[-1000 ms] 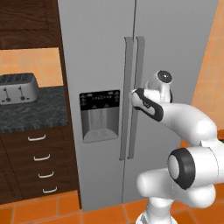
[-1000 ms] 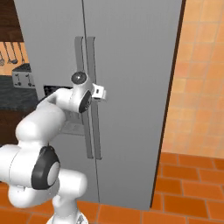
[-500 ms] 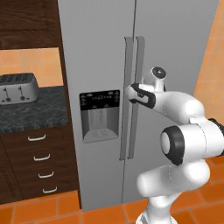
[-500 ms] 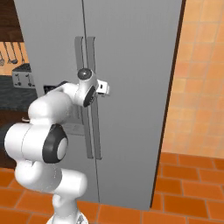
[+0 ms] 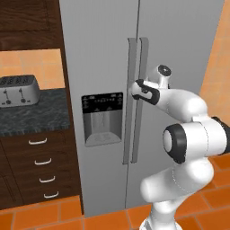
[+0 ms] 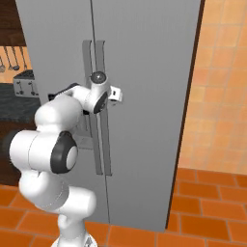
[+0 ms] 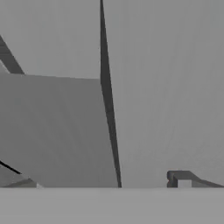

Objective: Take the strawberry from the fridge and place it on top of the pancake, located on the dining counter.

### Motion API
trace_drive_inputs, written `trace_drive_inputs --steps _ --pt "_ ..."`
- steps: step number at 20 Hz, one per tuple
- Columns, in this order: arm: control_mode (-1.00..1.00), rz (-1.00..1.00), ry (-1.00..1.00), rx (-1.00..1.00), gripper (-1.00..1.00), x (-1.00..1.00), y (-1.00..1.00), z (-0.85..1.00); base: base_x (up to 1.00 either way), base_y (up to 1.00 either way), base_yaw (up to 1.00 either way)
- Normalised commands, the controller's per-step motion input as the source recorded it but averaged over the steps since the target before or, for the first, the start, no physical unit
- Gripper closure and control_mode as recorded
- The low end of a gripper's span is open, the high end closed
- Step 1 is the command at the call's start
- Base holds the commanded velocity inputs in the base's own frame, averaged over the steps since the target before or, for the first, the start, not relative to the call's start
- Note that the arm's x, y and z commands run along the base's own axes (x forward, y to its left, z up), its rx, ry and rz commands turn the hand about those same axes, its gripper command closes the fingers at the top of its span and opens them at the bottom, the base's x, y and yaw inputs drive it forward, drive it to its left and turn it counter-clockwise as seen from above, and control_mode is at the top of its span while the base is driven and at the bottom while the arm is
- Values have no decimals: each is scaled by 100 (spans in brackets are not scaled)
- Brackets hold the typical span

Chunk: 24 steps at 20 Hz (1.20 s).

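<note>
The tall grey side-by-side fridge (image 5: pixel 179 45) is standing with both doors shut, so the strawberry is not showing in any view. The white arm's hand (image 5: pixel 136 90) is pressing in at the pair of long vertical grey handles (image 5: pixel 137 63), about level with the top of the black water-dispenser panel (image 5: pixel 102 117) on the left door. In the right base view the hand (image 6: pixel 116 94) is sitting against the handles (image 6: pixel 95 58) beside the door seam. Its fingers are spread; the hand view is showing them apart at its bottom edge, with grey door surfaces beyond. A silver toaster (image 5: pixel 18 89) is resting on the black-topped bench (image 5: pixel 33 114) at left.
</note>
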Motion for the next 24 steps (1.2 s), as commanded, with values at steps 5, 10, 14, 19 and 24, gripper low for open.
trace_drive_inputs --steps 5,10,14,19,24 --pt "-100 1 -40 0 -100 39 2 -2 0 0 0" --pt "-100 0 -47 -1 -100 -17 10 0 0 0 0" --pt "-100 0 -34 -8 -100 -9 39 -1 0 0 0" --pt "-100 0 -26 -11 -100 0 39 -28 0 0 0" --pt "-100 -2 -30 -2 -100 4 0 -13 0 0 0"
